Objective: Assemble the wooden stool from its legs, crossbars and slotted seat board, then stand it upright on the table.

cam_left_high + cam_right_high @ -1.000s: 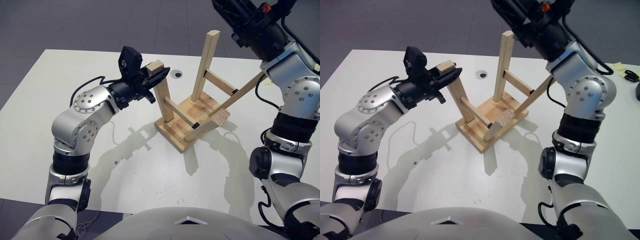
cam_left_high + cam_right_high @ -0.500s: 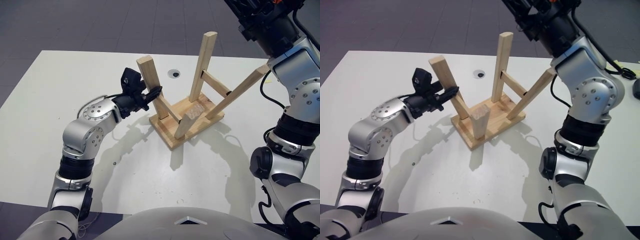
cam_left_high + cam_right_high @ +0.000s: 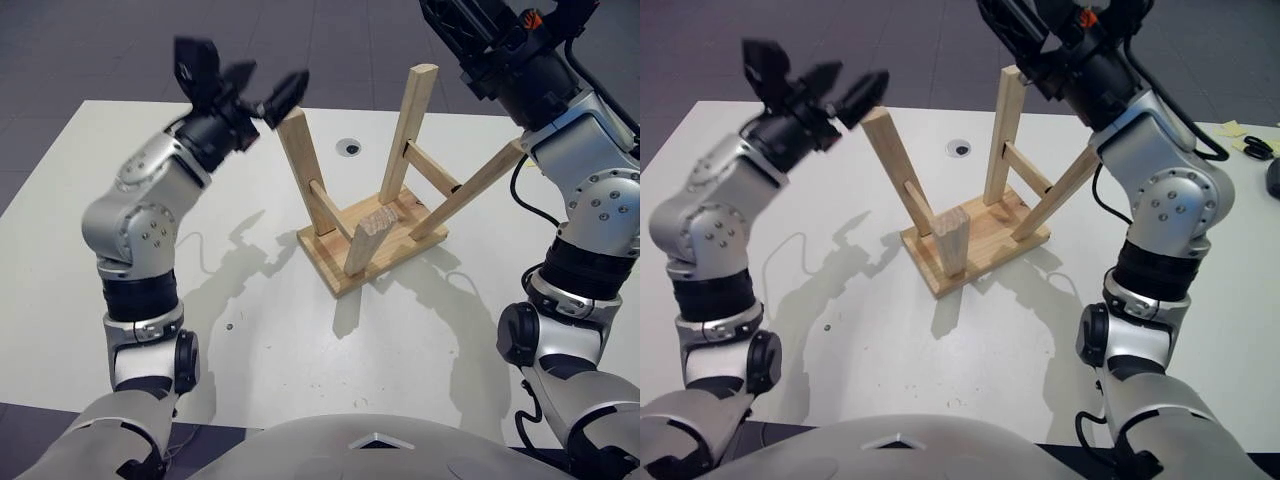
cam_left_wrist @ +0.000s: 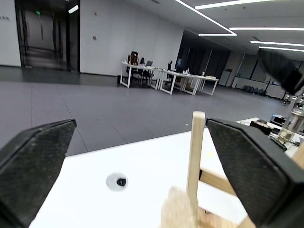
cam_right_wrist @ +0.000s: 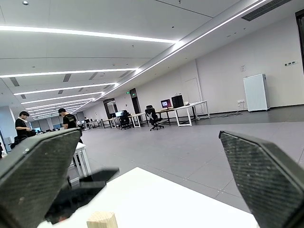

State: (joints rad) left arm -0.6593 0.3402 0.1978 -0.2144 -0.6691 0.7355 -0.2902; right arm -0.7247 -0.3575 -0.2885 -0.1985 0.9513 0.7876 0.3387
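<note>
Overhead, the head views show a white desk [image 3: 300,380] carrying the wooden stool [image 3: 372,232], which is inverted. Its slotted seat board [image 3: 335,268] lies flat on the desk near the middle, slightly toward the far edge, and its four legs point upward. The seat board is well apart from the near, left and right edges, with a broad band of desk surface on each of those sides. A small round grommet [image 3: 351,149] is set in the desk between the stool and the far edge. Yellow notes [image 3: 1230,130] lie near the right edge.

Legs and crossbars:
- The left leg [image 3: 303,165] leans outward toward the left edge.
- The rear leg [image 3: 408,130] is nearly upright and reaches highest.
- The right leg [image 3: 478,185] slants toward the right edge.
- The front leg [image 3: 364,238] tilts toward the near edge.
- One crossbar [image 3: 330,208] joins the left and front legs, and another [image 3: 437,166] joins the rear and right legs.

The left hand [image 3: 262,88] is held above the desk's far left quarter, just beside the top of the left leg and on its outer side. Its fingers are spread apart and close on nothing. In the left wrist view the rear leg stands between the two dark pads [image 4: 35,164], farther off.

The right hand [image 5: 152,178] is high over the far edge, above the rear leg's top. Its pads are wide apart. In the right wrist view, the end of a leg [image 5: 101,220] shows low between them, at a distance.
</note>
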